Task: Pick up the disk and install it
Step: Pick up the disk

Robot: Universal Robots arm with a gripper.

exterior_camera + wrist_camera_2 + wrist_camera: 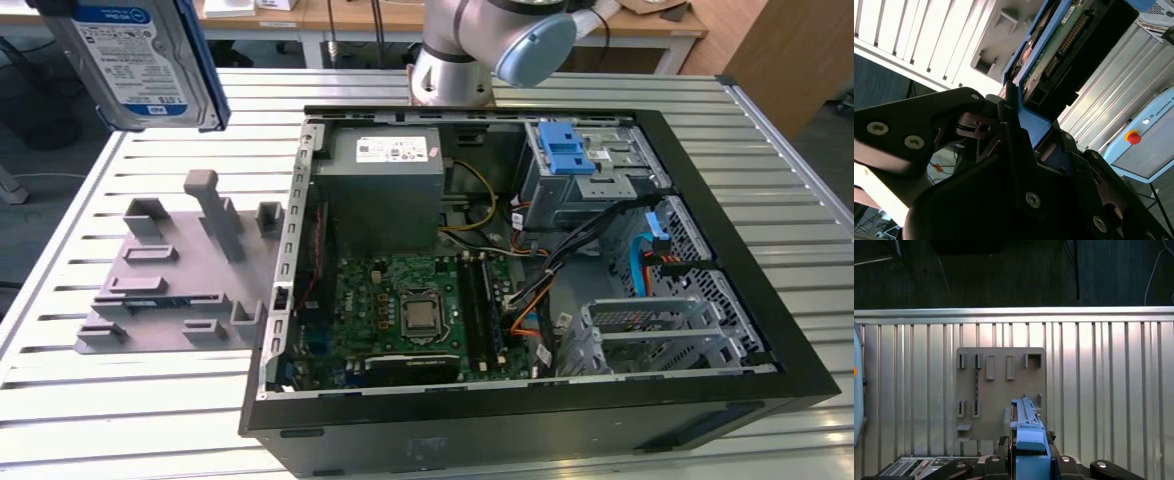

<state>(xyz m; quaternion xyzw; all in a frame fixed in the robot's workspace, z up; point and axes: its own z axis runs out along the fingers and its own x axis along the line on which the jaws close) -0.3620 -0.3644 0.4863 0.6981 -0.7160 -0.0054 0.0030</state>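
The disk (144, 62), a silver hard drive with a white-and-blue label and blue rails, hangs upright in the air at the exterior view's upper left, well above the grey stand (174, 270). My gripper (1015, 112) is shut on the disk (1054, 55), its black fingers clamping the blue rail at one end. In the first wrist view the disk (1026, 422) shows edge-on, sticking out from the gripper (1028, 456), over the near edge of the stand (999, 390) far below.
An open computer case (747, 330) lies on the slatted metal table (147, 400), to the exterior view's right of the stand. Inside are a grey power-supply box (387, 165), a motherboard (414, 310), a blue-latched drive bay (567, 150) and loose cables. The arm's base (454, 60) stands behind the case.
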